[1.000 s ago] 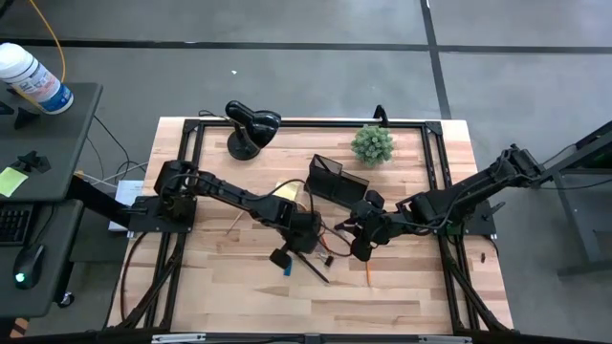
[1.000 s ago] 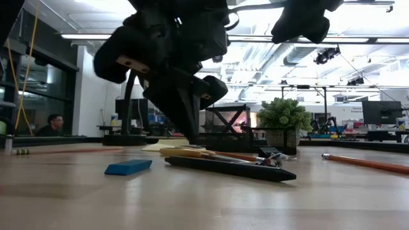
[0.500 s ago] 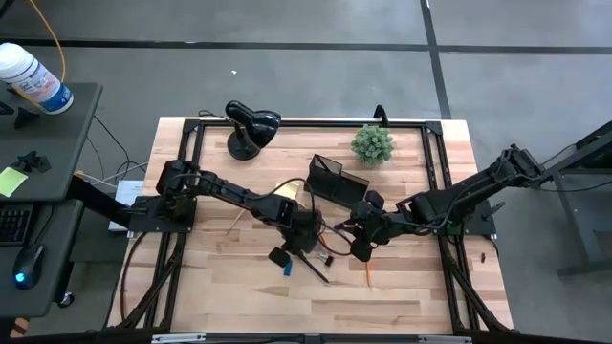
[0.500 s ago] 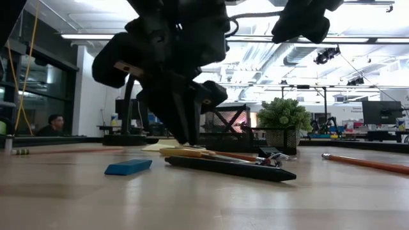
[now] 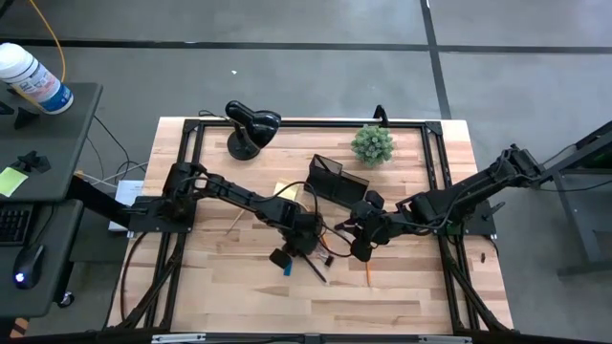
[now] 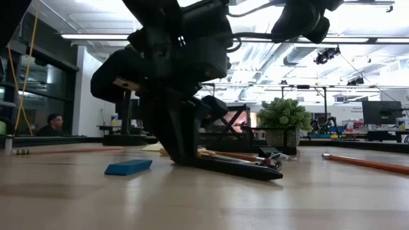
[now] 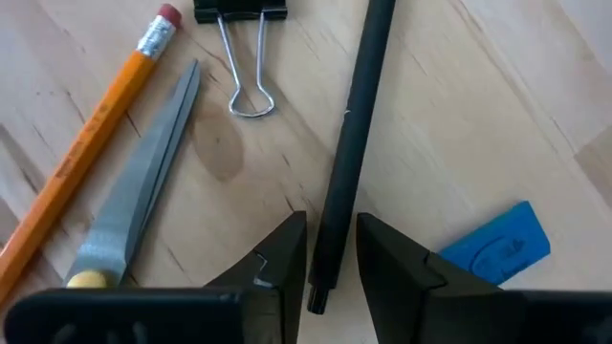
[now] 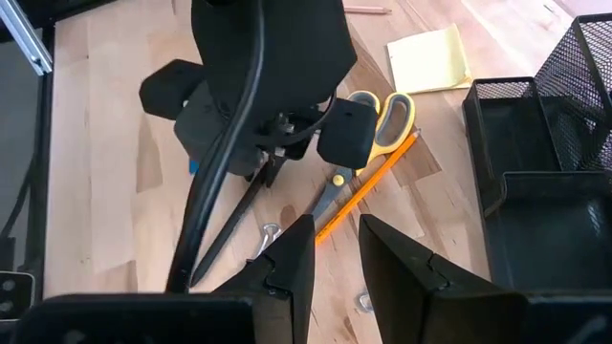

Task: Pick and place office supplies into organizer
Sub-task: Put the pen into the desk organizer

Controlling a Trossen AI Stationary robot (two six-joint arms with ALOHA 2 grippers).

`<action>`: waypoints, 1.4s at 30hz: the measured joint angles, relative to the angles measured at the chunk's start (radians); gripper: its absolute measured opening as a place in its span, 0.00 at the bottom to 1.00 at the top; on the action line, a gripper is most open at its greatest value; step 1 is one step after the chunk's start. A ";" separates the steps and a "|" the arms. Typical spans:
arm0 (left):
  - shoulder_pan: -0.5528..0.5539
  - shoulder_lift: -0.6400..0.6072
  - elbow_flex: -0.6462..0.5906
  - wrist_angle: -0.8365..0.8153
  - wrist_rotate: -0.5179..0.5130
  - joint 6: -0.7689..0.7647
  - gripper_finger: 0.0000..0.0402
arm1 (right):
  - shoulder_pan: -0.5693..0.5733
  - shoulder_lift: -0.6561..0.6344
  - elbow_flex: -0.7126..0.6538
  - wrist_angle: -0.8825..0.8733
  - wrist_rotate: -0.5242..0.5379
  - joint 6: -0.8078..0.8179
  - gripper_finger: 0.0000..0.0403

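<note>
Light wood counter [image 5: 402,287] on grey floor; open office behind, seated person [image 6: 54,123]. Left gripper [image 7: 330,250] fingers apart around black pen [image 7: 349,143]. Right gripper [image 8: 337,250] apart, empty.

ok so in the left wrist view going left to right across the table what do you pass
orange pencil → scissor blade → binder clip → black pen, its end between the left claw fingers → blue block

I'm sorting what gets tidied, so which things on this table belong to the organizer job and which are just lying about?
Job: black pen between the left gripper fingers, scissors, orange pencil, binder clip, blue block, sticky-note pad, organizer.

Lying about: potted plant, desk lamp.
</note>
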 joint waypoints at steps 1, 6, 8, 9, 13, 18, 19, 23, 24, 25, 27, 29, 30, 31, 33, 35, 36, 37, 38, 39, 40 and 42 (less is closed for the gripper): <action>-0.004 0.001 0.001 0.000 0.001 0.000 0.21 | 0.000 0.000 0.000 -0.002 0.000 0.000 0.21; -0.011 0.002 0.000 0.002 -0.011 0.001 0.21 | 0.000 0.000 0.000 -0.001 0.000 0.000 0.21; -0.012 0.002 0.000 0.001 -0.018 0.004 0.20 | 0.000 0.000 0.000 -0.001 0.002 0.000 0.21; -0.012 0.002 0.000 0.002 -0.018 0.004 0.18 | 0.000 0.000 0.000 -0.001 0.004 0.000 0.21; -0.012 0.003 0.000 0.004 -0.021 0.004 0.08 | -0.001 0.000 0.000 -0.001 0.008 -0.003 0.21; -0.012 0.003 0.000 0.002 -0.018 0.003 0.04 | -0.001 0.000 0.000 -0.001 0.008 -0.004 0.21; -0.012 0.003 0.000 0.002 -0.019 0.003 0.05 | -0.001 0.000 0.000 -0.001 0.008 -0.004 0.21; -0.012 0.001 -0.001 -0.001 -0.019 -0.006 0.05 | -0.001 0.000 0.000 -0.001 0.008 -0.004 0.21; -0.012 -0.003 -0.001 -0.003 -0.019 -0.007 0.03 | -0.001 0.000 0.000 -0.001 0.008 -0.004 0.21; -0.012 -0.006 -0.001 -0.004 -0.021 -0.007 0.02 | -0.001 0.000 0.000 -0.001 0.008 -0.004 0.21; -0.013 -0.015 -0.003 -0.008 -0.021 -0.012 0.01 | -0.001 0.000 0.000 -0.001 0.008 -0.004 0.21; -0.015 -0.025 -0.006 -0.026 -0.020 -0.016 0.02 | -0.001 0.000 0.000 -0.002 0.008 -0.004 0.21; -0.016 -0.033 -0.006 -0.035 -0.019 -0.019 0.02 | -0.001 -0.001 0.000 -0.004 0.008 -0.004 0.21; -0.016 -0.042 -0.006 -0.046 -0.029 -0.020 0.02 | -0.001 -0.004 0.000 -0.012 0.008 -0.004 0.21; -0.017 -0.064 -0.005 -0.076 -0.059 -0.017 0.01 | -0.001 -0.016 0.000 -0.034 0.011 -0.003 0.21; -0.015 -0.083 -0.006 -0.113 -0.097 -0.014 0.01 | 0.002 -0.038 0.000 -0.059 0.029 0.000 0.21; -0.014 -0.093 -0.006 -0.122 -0.113 -0.014 0.01 | 0.002 -0.053 0.000 -0.072 0.037 0.000 0.21; -0.012 -0.106 -0.006 -0.127 -0.130 -0.011 0.01 | 0.004 -0.068 0.000 -0.081 0.045 0.001 0.21; -0.006 -0.123 -0.006 -0.134 -0.147 -0.004 0.01 | 0.006 -0.083 0.000 -0.089 0.055 0.001 0.21; -0.005 -0.140 -0.005 -0.139 -0.162 0.001 0.00 | 0.006 -0.098 0.000 -0.095 0.069 0.001 0.21; 0.000 -0.152 -0.004 -0.139 -0.183 0.003 0.00 | 0.006 -0.113 0.000 -0.101 0.083 0.001 0.21; 0.018 -0.176 -0.003 -0.152 -0.215 0.004 0.00 | 0.006 -0.143 0.000 -0.103 0.101 0.000 0.21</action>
